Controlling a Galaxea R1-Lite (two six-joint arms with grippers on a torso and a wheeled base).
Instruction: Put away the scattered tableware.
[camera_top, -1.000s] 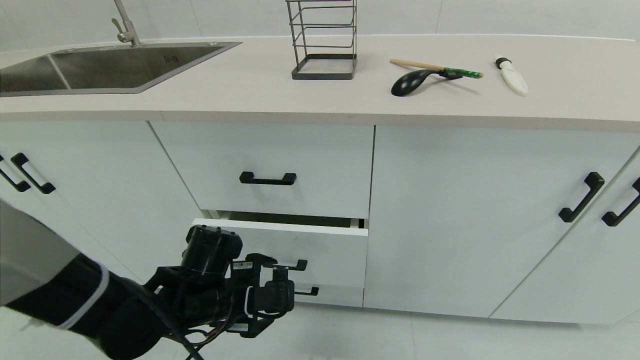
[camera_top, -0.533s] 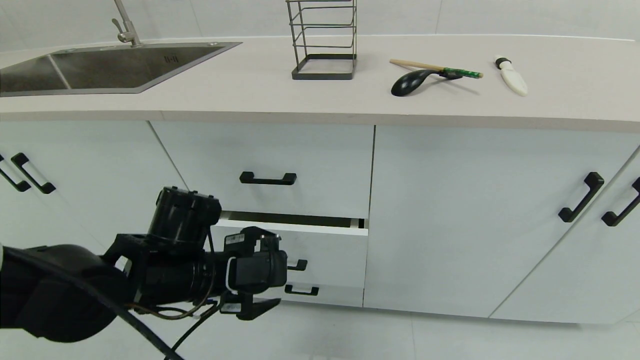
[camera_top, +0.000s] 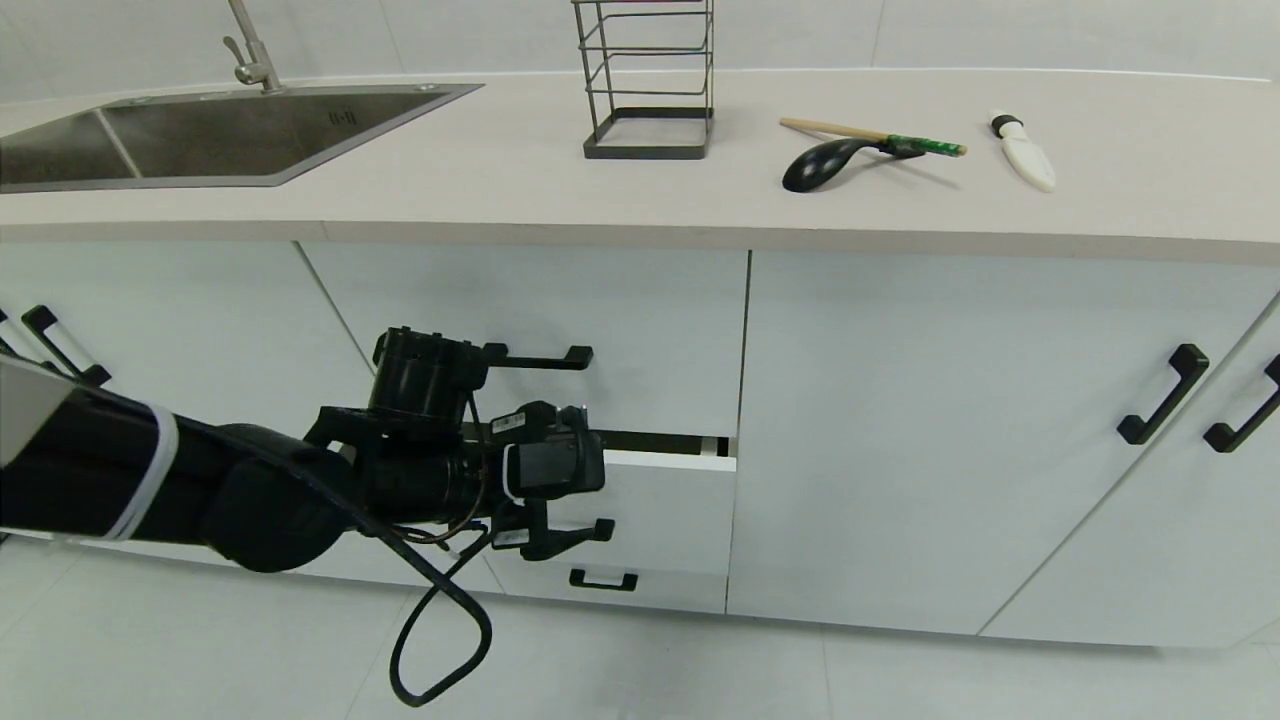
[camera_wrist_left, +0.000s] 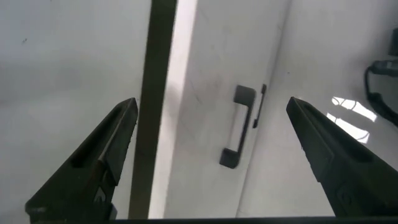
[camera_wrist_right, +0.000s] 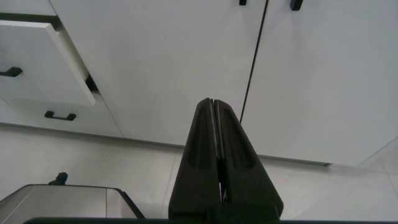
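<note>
Left gripper (camera_top: 592, 469) risen to drawer (camera_top: 670, 500); fingers (camera_wrist_left: 93, 168) wide apart, empty; spoon (camera_top: 815, 168) far off on counter (camera_top: 450, 190).

No legible text, numbers or signs.
A pale sticker (camera_top: 497, 424) just behind the left tool (camera_wrist_left: 212, 106) bears print too fine to read; well above it, a dark stamp (camera_top: 342, 118) on the sink (camera_top: 150, 186) wall is equally indistinct.
</note>
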